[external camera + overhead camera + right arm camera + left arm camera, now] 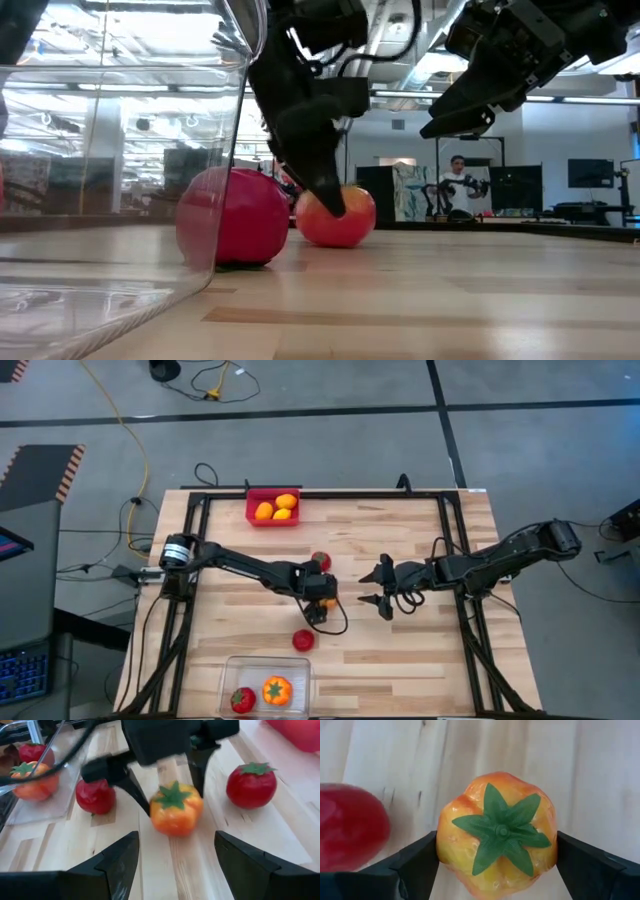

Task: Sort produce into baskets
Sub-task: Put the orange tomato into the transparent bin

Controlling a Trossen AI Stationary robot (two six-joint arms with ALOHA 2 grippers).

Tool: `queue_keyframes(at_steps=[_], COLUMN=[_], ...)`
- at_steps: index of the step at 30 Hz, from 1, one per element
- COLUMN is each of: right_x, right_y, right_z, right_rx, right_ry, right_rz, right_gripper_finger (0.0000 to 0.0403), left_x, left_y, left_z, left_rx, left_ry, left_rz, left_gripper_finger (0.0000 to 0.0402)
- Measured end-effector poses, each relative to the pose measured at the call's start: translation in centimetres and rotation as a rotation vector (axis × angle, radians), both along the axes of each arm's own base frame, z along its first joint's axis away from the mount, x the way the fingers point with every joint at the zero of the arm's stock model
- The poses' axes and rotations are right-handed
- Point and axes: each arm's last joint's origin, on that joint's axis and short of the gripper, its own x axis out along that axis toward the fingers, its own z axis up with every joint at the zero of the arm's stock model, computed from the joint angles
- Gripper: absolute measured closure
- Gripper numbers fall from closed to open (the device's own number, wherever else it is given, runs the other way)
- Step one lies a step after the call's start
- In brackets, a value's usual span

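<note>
My left gripper [320, 603] is shut on an orange pepper with a green stem [496, 832] at the middle of the table. My right gripper [381, 587] hangs open and empty just to its right, above the table. A red tomato [320, 561] lies just beyond the pepper, and another red one [303, 640] lies nearer the front. The red bin [250, 510] at the far edge holds orange and yellow fruits. The clear bin [228, 670] at the near edge holds a red tomato [242, 700] and an orange pepper [277, 690]. My left gripper pinches the orange pepper by its two opposite sides [445, 855] between its two fingers [415, 865]. The fingers come from above and point down, with the stem facing up between them. In the low view the pepper's underside [340, 240] rests on the table.
The right gripper's open fingers [115, 860] stand close to the held pepper on its right side. The red tomato [251, 784] and the other red fruit [95, 796] flank it. The clear bin's wall [150, 150] fills the low view's left.
</note>
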Motion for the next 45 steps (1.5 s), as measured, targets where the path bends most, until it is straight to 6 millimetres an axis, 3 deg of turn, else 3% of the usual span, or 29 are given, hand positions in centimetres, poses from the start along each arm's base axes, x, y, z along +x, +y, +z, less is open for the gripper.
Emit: queue_keyframes(at_steps=[6, 11, 16, 19, 26, 30, 39, 45], right_x=[0.0, 0.0, 0.0, 0.0, 0.0, 0.0, 0.0, 0.0], right_y=[0.0, 0.0, 0.0, 0.0, 0.0, 0.0, 0.0, 0.0], right_z=[0.0, -0.1, -0.1, -0.1, -0.1, -0.1, 0.0, 0.0], right_rx=[0.000, -0.001, -0.001, 0.000, 0.000, 0.000, 0.002, 0.002], right_ry=[0.004, 0.007, 0.008, 0.007, 0.007, 0.006, 0.002, 0.000], right_rz=[0.000, 0.000, 0.001, 0.001, 0.001, 0.001, 0.000, 0.000], right_gripper_finger=[0.0117, 0.0117, 0.0117, 0.0117, 0.0117, 0.0117, 0.0117, 0.0117], left_x=[-1.7, -4.4, -8.0, -10.0, -13.5, -15.1, -16.9, -16.5], left_y=[-0.5, -2.0, -4.7, -7.1, -13.6, -16.3, -19.1, -19.9], left_z=[4.4, 9.1, 12.5, 13.4, 13.4, 12.7, 11.8, 10.2], left_rx=[-0.083, -0.147, -0.244, -0.287, -0.378, -0.390, -0.384, -0.363], left_ry=[-0.062, -0.130, -0.134, -0.107, -0.041, 0.007, 0.047, 0.092], left_rz=[-0.022, -0.050, -0.082, -0.114, -0.167, -0.184, -0.221, -0.164], left_gripper_finger=[0.0070, 0.0071, 0.0071, 0.0071, 0.0071, 0.0071, 0.0050, 0.0047])
